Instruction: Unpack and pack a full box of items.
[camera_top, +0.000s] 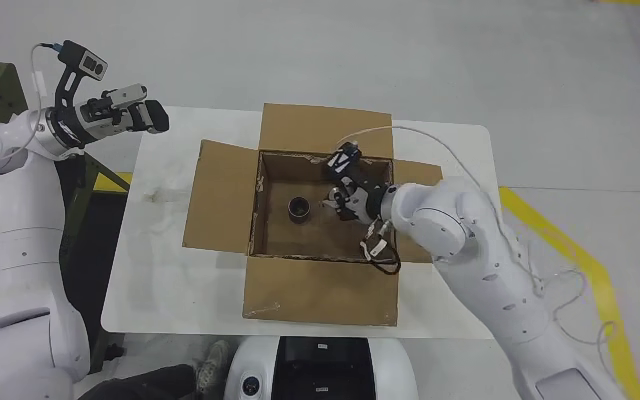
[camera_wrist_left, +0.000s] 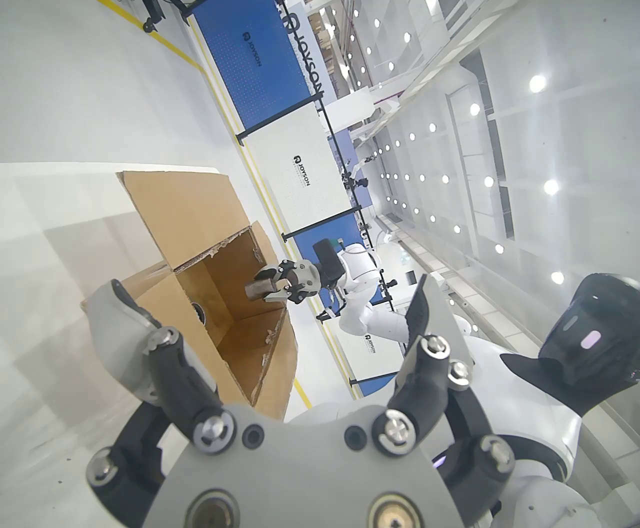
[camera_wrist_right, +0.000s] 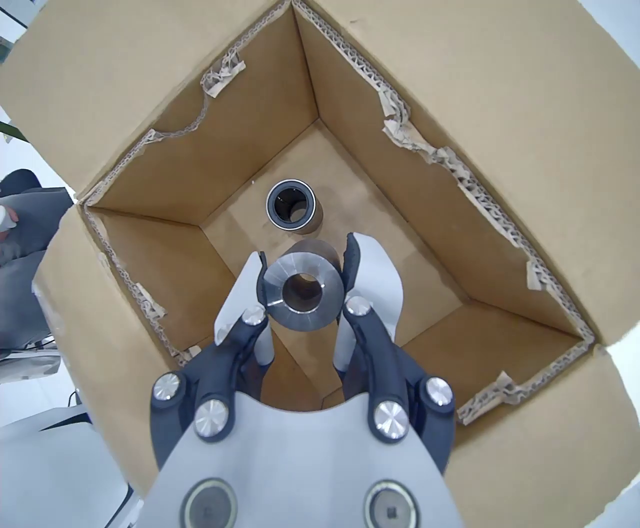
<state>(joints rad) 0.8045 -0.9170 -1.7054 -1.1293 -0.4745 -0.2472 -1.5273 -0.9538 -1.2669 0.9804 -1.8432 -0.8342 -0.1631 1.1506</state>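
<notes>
Box stands open on the worktop, its flaps folded outward; its floor carries one standing bush, upright, bore facing up, near the middle.

We find the right gripper at the box mouth; it is closed part-way onto the held bush, clamping the outer wall from two sides, with the bore end toward the wrist camera. The held bush hangs clear of the floor, near the standing bush but apart from it.

The left gripper sits off the far left corner of the worktop, well apart from the box; it is spread wide and has hold of nothing.

We judge the step in hand to be a single-item transfer; these views do not settle whether the held bush is on its way out or in.

- If unpacking: one bush is left to lift out after this one; the whole repacking then follows.
- If packing: one bush is stowed; the held bush is to be set beside it; we cannot tell how many more items are to be loaded.

In either case we rate the box far from full, so most of the task is left.
</notes>
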